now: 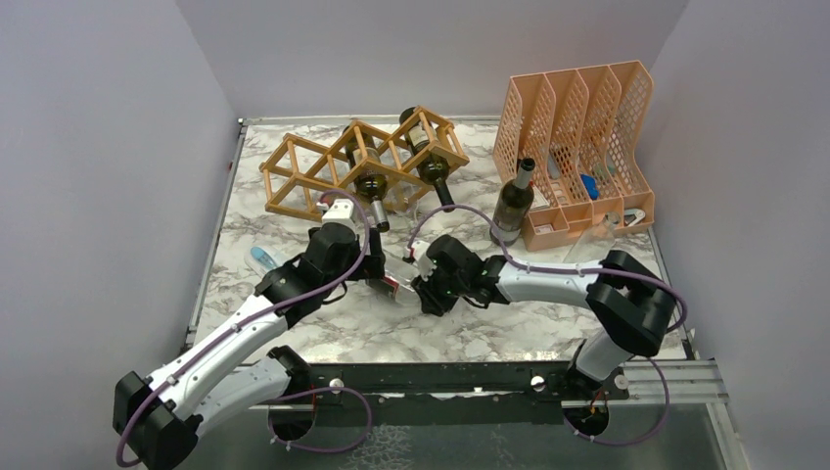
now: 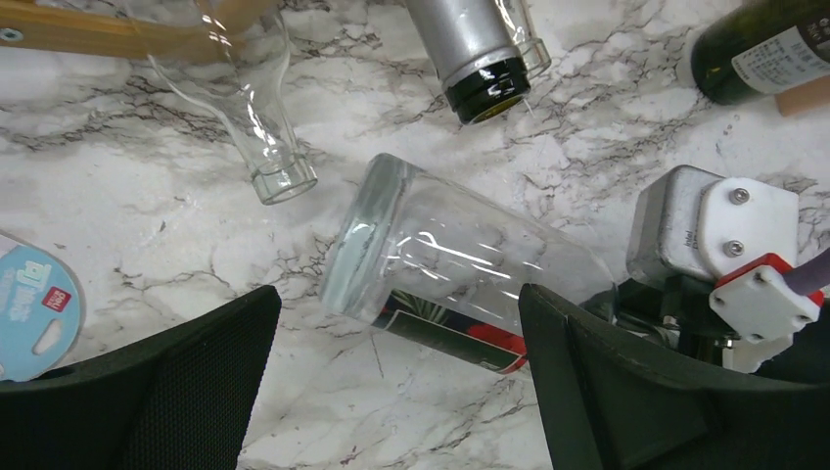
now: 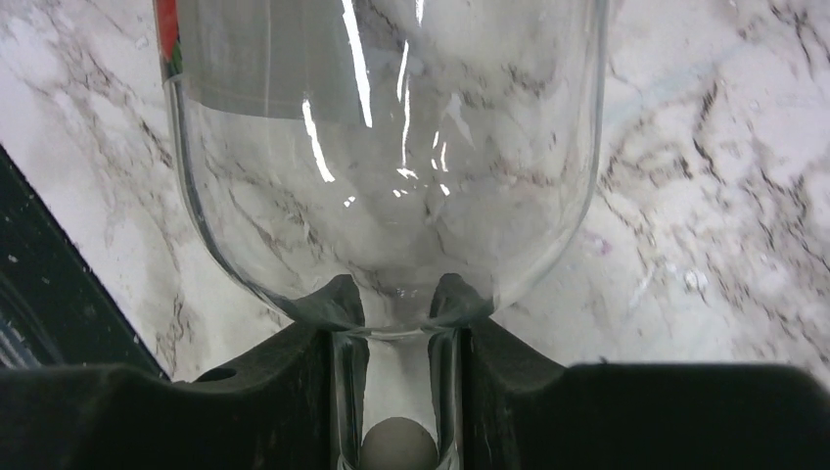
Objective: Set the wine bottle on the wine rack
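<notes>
A clear glass wine bottle (image 2: 460,259) with a red and dark label lies on its side on the marble table (image 1: 509,323). My right gripper (image 3: 396,299) is shut on its neck (image 3: 396,382), with the bottle's body (image 3: 391,147) stretching away from the fingers. In the top view that gripper (image 1: 427,290) sits at mid-table. My left gripper (image 2: 396,333) is open, its fingers well above the table and the bottle without touching it. The wooden wine rack (image 1: 303,171) stands at the back left with two dark bottles in its cells.
A dark bottle (image 1: 514,201) stands upright beside the peach file holder (image 1: 577,127) at the back right. A silver-capped bottle neck (image 2: 480,59) and a clear bottle neck (image 2: 269,147) stick out towards me. A blue tag (image 2: 29,308) lies at the left.
</notes>
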{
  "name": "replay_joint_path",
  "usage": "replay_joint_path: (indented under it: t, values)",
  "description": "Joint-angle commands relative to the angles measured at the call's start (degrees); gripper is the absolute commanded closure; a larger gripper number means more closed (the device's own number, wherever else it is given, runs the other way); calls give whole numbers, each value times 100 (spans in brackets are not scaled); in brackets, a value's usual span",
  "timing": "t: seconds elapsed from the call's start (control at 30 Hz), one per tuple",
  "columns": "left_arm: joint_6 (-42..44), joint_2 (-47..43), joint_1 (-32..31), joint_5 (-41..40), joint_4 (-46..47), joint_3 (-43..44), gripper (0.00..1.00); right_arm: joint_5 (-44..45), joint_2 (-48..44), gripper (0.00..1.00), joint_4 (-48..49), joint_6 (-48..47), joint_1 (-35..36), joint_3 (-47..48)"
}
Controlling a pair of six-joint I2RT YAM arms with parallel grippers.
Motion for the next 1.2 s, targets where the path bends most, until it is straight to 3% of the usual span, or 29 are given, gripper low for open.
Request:
replay_joint_path:
  t: [0.0, 0.27, 0.6, 0.83, 1.17]
  values:
    - [227, -435, 26, -479, 77, 208, 3, 125, -823, 99, -65, -26, 9, 18]
    - [577, -1031, 26, -1022, 78, 676, 2, -194, -1609, 99, -514, -1, 9, 66]
    - [1369, -1145, 26, -1413, 87, 1991, 2, -1081, -2460, 99, -949, 309, 8, 552]
    - [1558, -1032, 21, -1688, 2, 3065, 2, -1488, -2319, 99, -668, 1393, 13, 1618]
    - [2036, -750, 26, -2106, -15, 3995, 2, 482, -831, 99, -819, 2769, 70, 3841]
